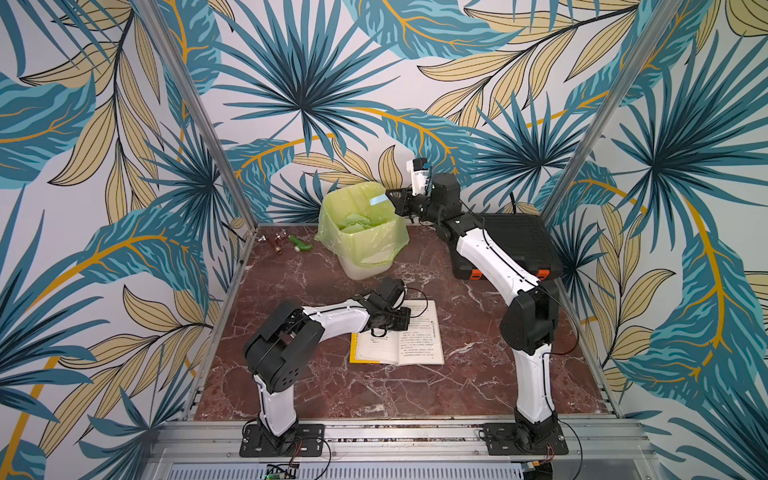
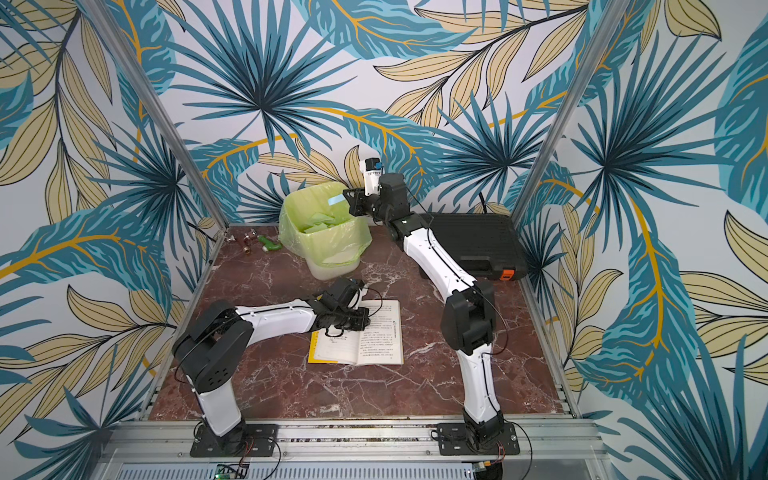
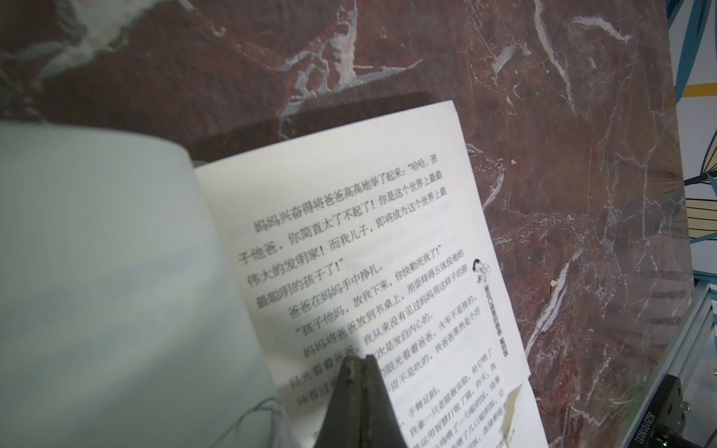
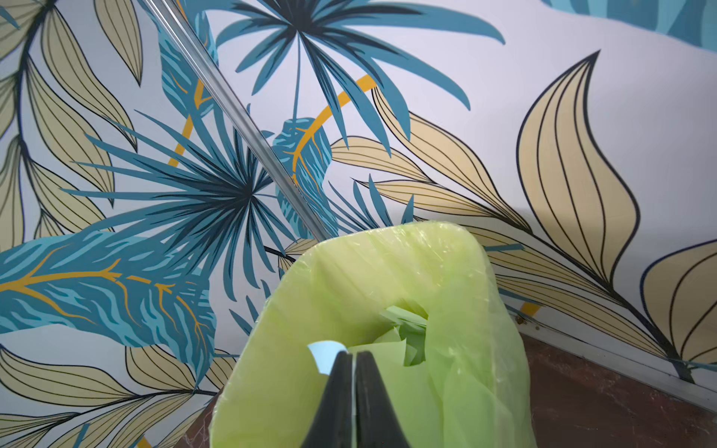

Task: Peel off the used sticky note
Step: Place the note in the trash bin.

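Observation:
A light blue sticky note (image 1: 377, 200) (image 2: 336, 200) (image 4: 324, 355) hangs above the mouth of the green-lined bin (image 1: 365, 249) (image 2: 328, 253) (image 4: 349, 279). My right gripper (image 1: 390, 195) (image 2: 346, 194) (image 4: 353, 353) is shut on it, with only a thin slit between the jaws. An open book (image 1: 419, 338) (image 2: 378, 338) (image 3: 349, 232) lies flat in the middle of the table. My left gripper (image 1: 406, 315) (image 2: 365, 316) (image 3: 359, 358) is shut and holds nothing. Its tip rests on the right-hand page near the spine.
A black case (image 1: 515, 241) (image 2: 478, 241) with orange latches sits at the back right, under the right arm. Small metal fittings (image 1: 272, 243) and a green piece (image 1: 301, 245) lie at the back left. Crumpled green papers fill the bin. A cream paper tab (image 3: 512, 407) sticks out at the page edge.

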### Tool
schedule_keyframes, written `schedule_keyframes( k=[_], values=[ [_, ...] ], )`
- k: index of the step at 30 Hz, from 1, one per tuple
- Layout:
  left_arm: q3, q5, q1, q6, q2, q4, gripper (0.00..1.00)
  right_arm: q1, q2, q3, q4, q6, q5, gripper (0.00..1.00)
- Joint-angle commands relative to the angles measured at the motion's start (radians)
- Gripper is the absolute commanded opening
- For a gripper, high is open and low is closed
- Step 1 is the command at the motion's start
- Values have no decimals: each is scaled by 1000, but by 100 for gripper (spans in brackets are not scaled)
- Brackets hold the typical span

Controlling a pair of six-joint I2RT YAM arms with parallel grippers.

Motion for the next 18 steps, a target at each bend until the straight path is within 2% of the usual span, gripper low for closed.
schedule_keyframes(
  k=[1, 5, 7, 14, 18],
  values=[
    [-19, -18, -4, 14, -13, 19, 3, 4, 6, 72, -91, -38, 4, 17],
    [-17, -16, -3, 17, -18, 21, 3, 3, -43, 64, -187, -85, 33, 36],
    [-16, -15, -3, 19, -23, 24, 3, 0, -92, 26, -244, -110, 63, 41],
    [-10, 31, -4, 20, -38, 59, 3, -25, -353, -315, -307, -88, 134, 46],
    [5, 62, -4, 21, -32, 81, 3, -24, -486, -561, -314, -49, 121, 47]
  ],
)
